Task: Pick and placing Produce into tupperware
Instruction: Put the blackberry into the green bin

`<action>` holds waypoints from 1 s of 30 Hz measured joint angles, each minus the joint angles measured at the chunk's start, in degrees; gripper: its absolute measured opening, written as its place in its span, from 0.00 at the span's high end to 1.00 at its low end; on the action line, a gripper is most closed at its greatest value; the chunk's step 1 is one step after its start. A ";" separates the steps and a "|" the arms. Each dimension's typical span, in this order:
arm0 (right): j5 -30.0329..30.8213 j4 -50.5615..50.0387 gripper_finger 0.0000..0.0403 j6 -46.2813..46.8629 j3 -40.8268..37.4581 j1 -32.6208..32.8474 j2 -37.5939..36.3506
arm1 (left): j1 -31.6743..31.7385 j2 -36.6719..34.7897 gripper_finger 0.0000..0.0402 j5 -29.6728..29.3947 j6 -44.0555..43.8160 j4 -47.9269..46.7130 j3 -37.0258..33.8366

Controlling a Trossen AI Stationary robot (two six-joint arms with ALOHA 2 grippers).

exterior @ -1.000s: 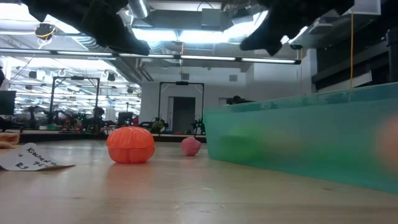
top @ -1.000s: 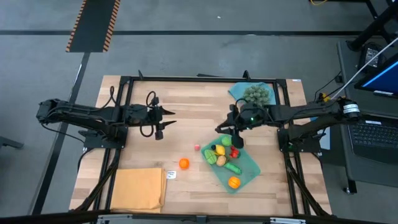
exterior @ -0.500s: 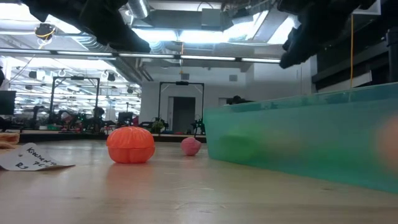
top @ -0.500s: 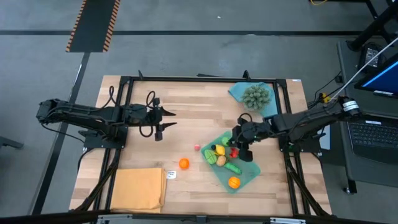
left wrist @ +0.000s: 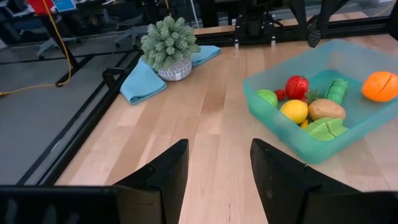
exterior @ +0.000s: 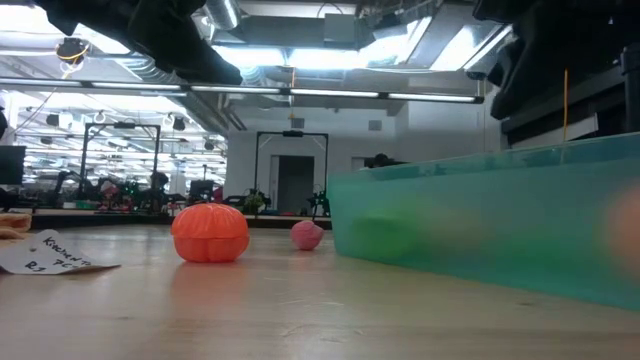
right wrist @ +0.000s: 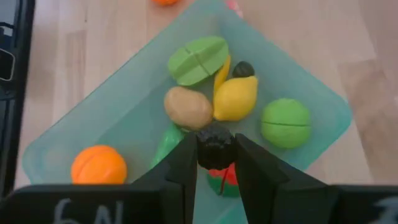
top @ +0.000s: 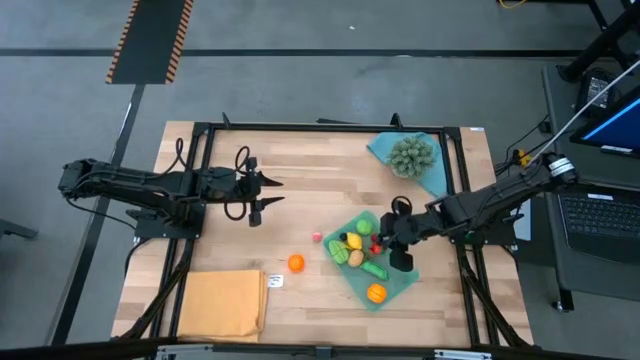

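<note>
The teal tupperware [top: 372, 262] stands on the table's right half and holds a lemon [right wrist: 236, 97], a tan potato [right wrist: 188, 107], green pieces [right wrist: 285, 122], an orange [right wrist: 98, 165] and a red piece [left wrist: 296, 86]. My right gripper [top: 393, 243] hangs over it, shut on a small dark produce piece [right wrist: 215, 147]. An orange piece [top: 296, 263] and a pink piece [top: 316, 237] lie on the wood left of the container. My left gripper [top: 268, 192] waits open and empty at the table's left middle; its fingers show in its wrist view [left wrist: 219, 168]. My right gripper pinches the dark bumpy piece by its two sides [right wrist: 205, 149] between its two fingers [right wrist: 184, 167]. The fingers come from above, pointing down into the tupperware. The piece is lifted clear, above the red and green piece [right wrist: 222, 180] in the container.
A spiky grey-green potted plant sits on a blue cloth [top: 384, 148] at the far right. A folded orange-yellow cloth [top: 222, 305] lies at the near left, a paper label [top: 275, 281] beside it. Bare wood lies between the two arms.
My right gripper has gone toward the table's right and near edges, from the container's far left corner to above its middle, and its arm has swung from lying across the table to slanting.
</note>
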 joint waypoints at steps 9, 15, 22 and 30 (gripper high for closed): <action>0.00 -4.96 0.77 10.54 0.00 3.37 4.19 | 0.00 0.00 0.59 -0.02 -0.01 -0.03 0.02; -2.22 -6.12 0.76 15.93 0.00 5.46 8.45 | 0.00 0.00 0.59 -0.02 0.00 -0.04 0.02; -4.20 -6.28 0.76 20.22 0.00 7.08 10.27 | 0.02 0.00 0.59 -0.04 -0.01 -0.04 0.02; -4.22 -6.54 0.76 20.80 0.02 7.86 15.01 | 0.02 0.00 0.59 -0.04 -0.02 -0.07 0.02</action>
